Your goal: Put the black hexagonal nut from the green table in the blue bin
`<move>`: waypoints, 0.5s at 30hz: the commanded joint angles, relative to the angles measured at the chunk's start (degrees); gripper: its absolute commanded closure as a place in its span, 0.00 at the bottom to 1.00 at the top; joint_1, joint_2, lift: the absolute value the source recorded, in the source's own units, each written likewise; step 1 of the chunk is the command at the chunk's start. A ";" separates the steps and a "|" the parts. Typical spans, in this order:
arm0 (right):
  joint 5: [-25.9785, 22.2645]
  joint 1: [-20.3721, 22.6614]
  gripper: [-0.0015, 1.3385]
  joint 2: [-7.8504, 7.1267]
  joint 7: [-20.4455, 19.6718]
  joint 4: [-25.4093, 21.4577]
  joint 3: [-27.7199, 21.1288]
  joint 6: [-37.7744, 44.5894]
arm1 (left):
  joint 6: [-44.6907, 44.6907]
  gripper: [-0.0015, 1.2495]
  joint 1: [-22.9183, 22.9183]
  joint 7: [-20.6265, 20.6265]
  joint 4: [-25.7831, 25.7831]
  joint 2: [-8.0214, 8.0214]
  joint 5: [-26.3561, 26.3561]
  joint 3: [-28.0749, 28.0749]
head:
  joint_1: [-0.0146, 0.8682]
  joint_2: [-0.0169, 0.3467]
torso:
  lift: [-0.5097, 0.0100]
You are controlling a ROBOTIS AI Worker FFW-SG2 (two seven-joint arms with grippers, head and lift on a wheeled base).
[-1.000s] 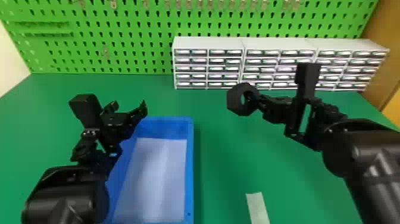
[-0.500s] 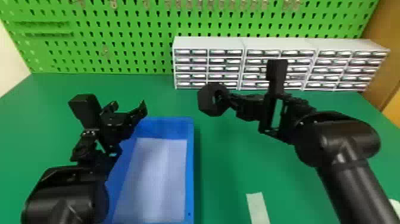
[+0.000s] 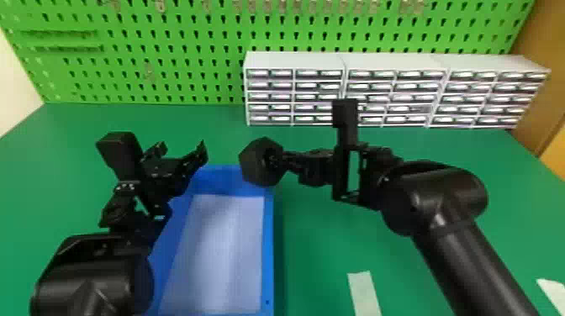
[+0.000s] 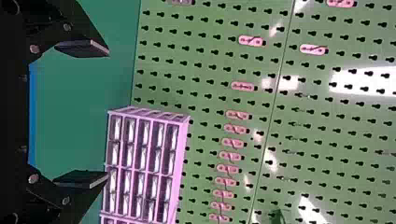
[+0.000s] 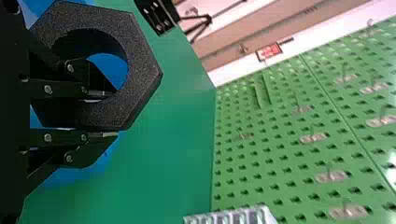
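Grips one wall of the black hexagonal nut [image 3: 253,163] in the right gripper [image 3: 284,161], with one jaw inside the hole, one outside. Holds it near the blue bin's [image 3: 268,256] far right corner, with left gripper [image 3: 183,150] spread wide

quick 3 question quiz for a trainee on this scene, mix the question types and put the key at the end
1. True or false: the left gripper is open, with nothing between its fingers.
2. Where do the drawer units stand?
a) inside the blue bin
b) at the back of the green table, in front of the pegboard
c) in the left gripper
3. Fill in the blank: one finger of the right gripper goes into the ____ of the black hexagonal nut, and the other finger is outside it.

Key: 1 true; 2 b; 3 hole
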 commanded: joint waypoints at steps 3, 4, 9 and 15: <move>-1.66 -1.33 0.78 0.14 0.63 2.57 3.96 -0.01 | -0.03 0.26 -0.14 0.00 0.00 -0.15 -0.09 0.06 | 0.79 0.19 | 0.79; -1.84 -1.42 0.78 0.14 0.72 2.74 4.31 -0.01 | -0.03 0.26 -0.14 0.00 0.00 -0.15 -0.09 0.06 | 0.79 0.19 | 0.79; -3.07 -2.12 0.78 0.14 1.07 4.15 6.42 -0.10 | -0.03 0.26 -0.14 0.00 0.08 -0.15 -0.18 0.06 | 0.79 0.19 | 0.79; -4.92 -2.65 0.78 0.05 1.43 6.08 8.88 -0.18 | -0.03 0.26 -0.22 0.00 0.08 -0.15 -0.18 0.06 | 0.79 0.19 | 0.79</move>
